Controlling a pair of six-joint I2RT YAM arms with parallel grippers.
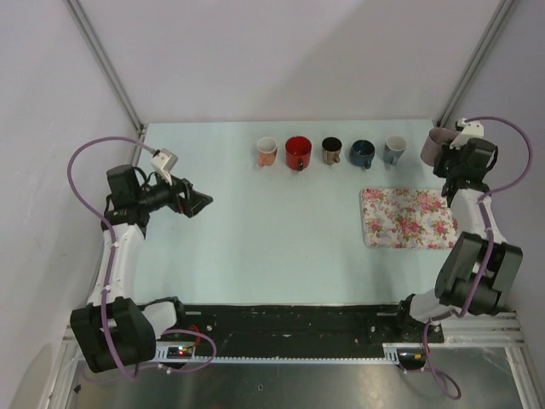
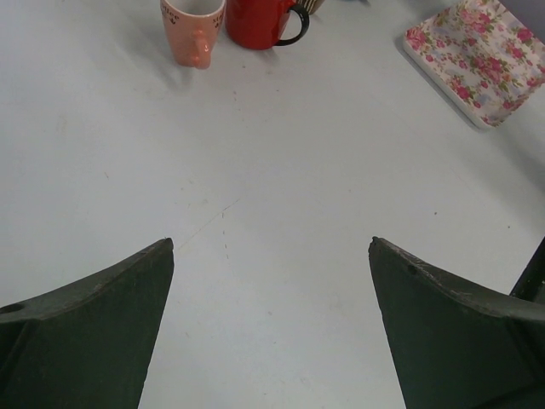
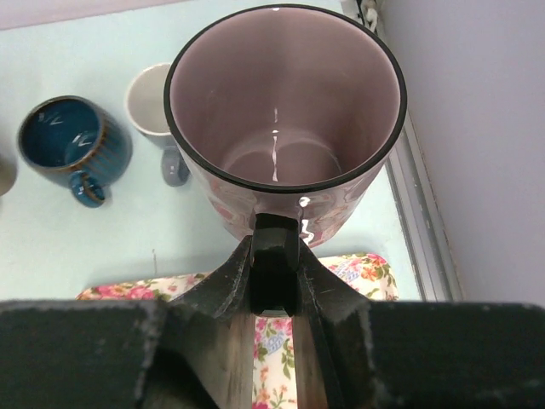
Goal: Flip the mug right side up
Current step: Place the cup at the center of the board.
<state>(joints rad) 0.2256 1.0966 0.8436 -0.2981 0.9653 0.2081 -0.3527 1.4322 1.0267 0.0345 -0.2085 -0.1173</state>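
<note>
As the right gripper [image 3: 274, 260] pinches the handle of the mauve mug [image 3: 285, 128], it holds the cup at the far right corner, mouth open to the wrist, seemingly to stand it beside the row of upright mugs [image 1: 332, 151]. The left gripper [image 1: 196, 203] hovers at left, fingers wide and empty.

In the left wrist view the top edge cut off the pink mug [image 2: 192, 32] and the red mug [image 2: 255, 22], and the floral tray [image 2: 479, 60] ran past the right edge. The right pincer [image 3: 274, 260] hid the lower side of the purple mug [image 3: 285, 102].
</note>
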